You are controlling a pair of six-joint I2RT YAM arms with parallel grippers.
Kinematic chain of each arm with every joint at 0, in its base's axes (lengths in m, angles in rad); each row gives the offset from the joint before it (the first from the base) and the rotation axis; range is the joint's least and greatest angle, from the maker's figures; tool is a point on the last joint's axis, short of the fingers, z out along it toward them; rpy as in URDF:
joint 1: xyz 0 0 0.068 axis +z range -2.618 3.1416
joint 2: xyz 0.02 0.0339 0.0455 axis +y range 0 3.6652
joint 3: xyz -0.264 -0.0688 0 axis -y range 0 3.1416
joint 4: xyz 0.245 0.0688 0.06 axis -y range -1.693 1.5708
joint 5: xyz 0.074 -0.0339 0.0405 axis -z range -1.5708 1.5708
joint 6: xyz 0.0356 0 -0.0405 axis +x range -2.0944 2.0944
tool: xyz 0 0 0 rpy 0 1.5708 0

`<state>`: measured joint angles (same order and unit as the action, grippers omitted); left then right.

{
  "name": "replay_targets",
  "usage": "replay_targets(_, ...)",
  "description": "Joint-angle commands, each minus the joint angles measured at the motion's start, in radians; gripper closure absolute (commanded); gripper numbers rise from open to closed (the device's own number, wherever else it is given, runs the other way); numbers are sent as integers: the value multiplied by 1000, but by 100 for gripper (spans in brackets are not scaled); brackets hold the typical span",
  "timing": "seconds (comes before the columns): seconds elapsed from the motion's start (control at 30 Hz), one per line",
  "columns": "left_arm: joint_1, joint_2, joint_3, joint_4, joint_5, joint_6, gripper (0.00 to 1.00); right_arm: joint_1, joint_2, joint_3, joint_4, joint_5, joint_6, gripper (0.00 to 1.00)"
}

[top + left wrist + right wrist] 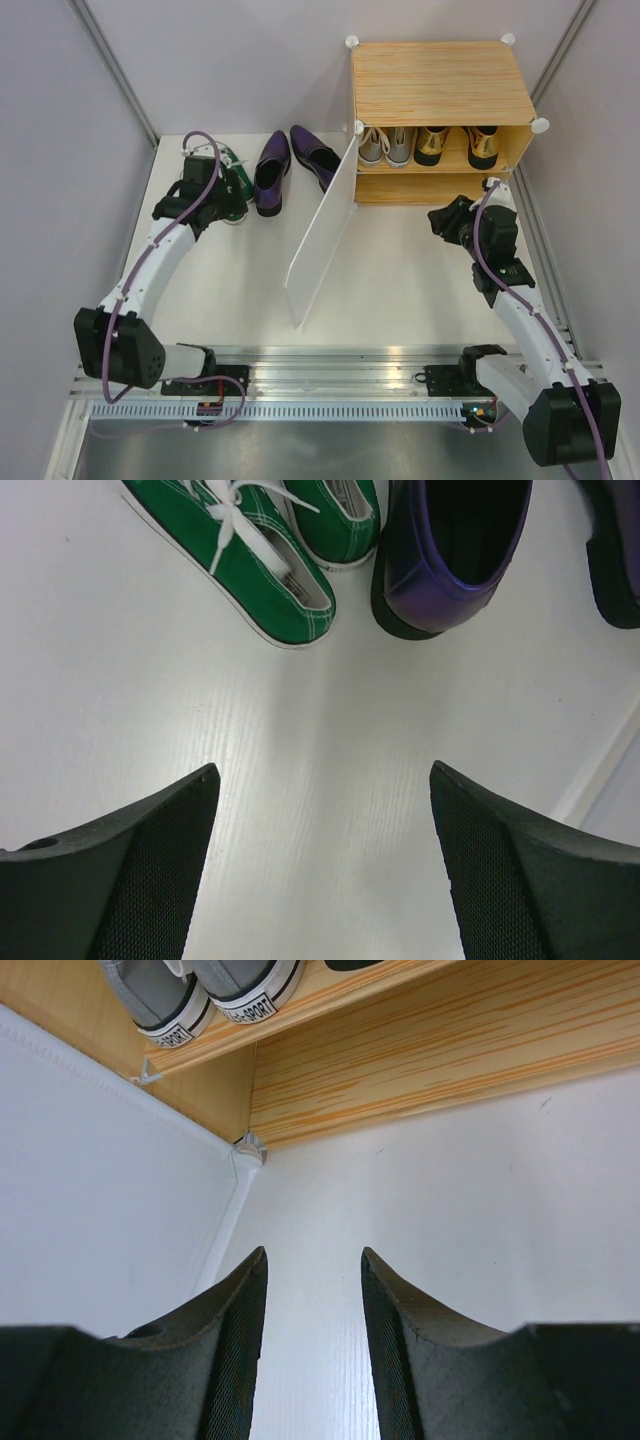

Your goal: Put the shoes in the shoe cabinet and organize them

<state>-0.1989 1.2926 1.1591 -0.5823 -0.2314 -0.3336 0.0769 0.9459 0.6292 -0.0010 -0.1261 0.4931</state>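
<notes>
At far L of the bench (400,290), the left gripper (322,770) is being held wide open w/ nothing btwn its fingers, hovering just short of the green sneakers (270,570). Both are lying on the bench side by side, heels toward the gripper, white laces showing. Their canvas uppers are being judged soft & light, so a pinch across the toe would prob. be crushing it. The firmer heel collar or the rubber-edged sole is being judged the better hold.

Right beside them the purple dress shoes (272,172) are lying on the bench, the second one a bit apart & angled. Whether the nearer one is touching a green sneaker cannot be told. The glossy skin is being judged slippery & stiffer, so the open heel rim, one finger inside, is being favoured.

Next R, the white door panel (322,225) is standing swung open toward the arms, btwn the loose shoes & the shoe cabinet (440,80). It is being judged an obstacle for any carry from L.

On the upper shelf (440,163) the grey sneakers (385,146), heels out, & the gold shoes (455,146) are sitting, so approx half the task is being judged done.

At far R, the right gripper (312,1255) is being held partly open & empty, well above the bench in front of the lower shelf (420,187).
</notes>
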Motion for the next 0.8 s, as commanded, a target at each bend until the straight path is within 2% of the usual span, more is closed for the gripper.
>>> replay_targets(0.0, 23, 72, 108, -16, 133, -71, 12, 12, -30, -17, 18, 17, -1, 52)
replay_targets(0.1, 23, 152, 191, -39, 167, -73, 14, 18, -44, -17, 18, 22, 7, 52)
replay_targets(0.23, 23, 279, 290, -21, 129, -70, 15, 23, -67, -25, 29, 22, 16, 52)
replay_targets(0.43, 23, 571, 546, -73, 145, -96, 19, 37, -91, -34, 32, 29, 16, 52)
replay_targets(0.57, 23, 755, 722, -120, 147, -113, 25, 37, -76, -34, 36, 48, 13, 51)
replay_targets(0.77, 23, 859, 806, -131, 175, -145, 30, 37, -64, -31, 35, 40, 12, 50)
